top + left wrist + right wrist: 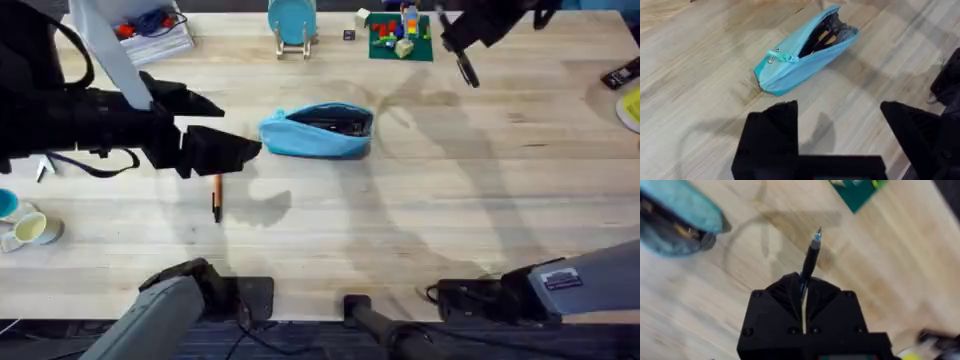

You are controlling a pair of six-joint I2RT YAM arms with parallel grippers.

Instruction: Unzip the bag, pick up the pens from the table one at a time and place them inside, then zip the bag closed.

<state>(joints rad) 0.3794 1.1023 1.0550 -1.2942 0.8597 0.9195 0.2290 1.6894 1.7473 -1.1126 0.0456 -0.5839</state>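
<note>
The light blue bag (318, 131) lies unzipped on the table (420, 210), its dark inside showing; in the left wrist view the bag (807, 50) has its zipper pull at the near end. My left gripper (226, 128) hovers just left of the bag, and in its wrist view the left gripper (840, 125) is open and holds nothing. The orange pen (216, 196) lies on the table under the left gripper. My right gripper (458, 45) is raised at the back right, shut on the dark pen (466, 70). The dark pen (811, 257) sticks out past the right gripper (804, 287).
A round light-blue disc on a wooden stand (292, 22) and a green baseplate with bricks (400, 38) stand at the back. A white tray (150, 35) is at the back left, mugs (30, 230) at the left edge, a black remote (620, 75) at the right.
</note>
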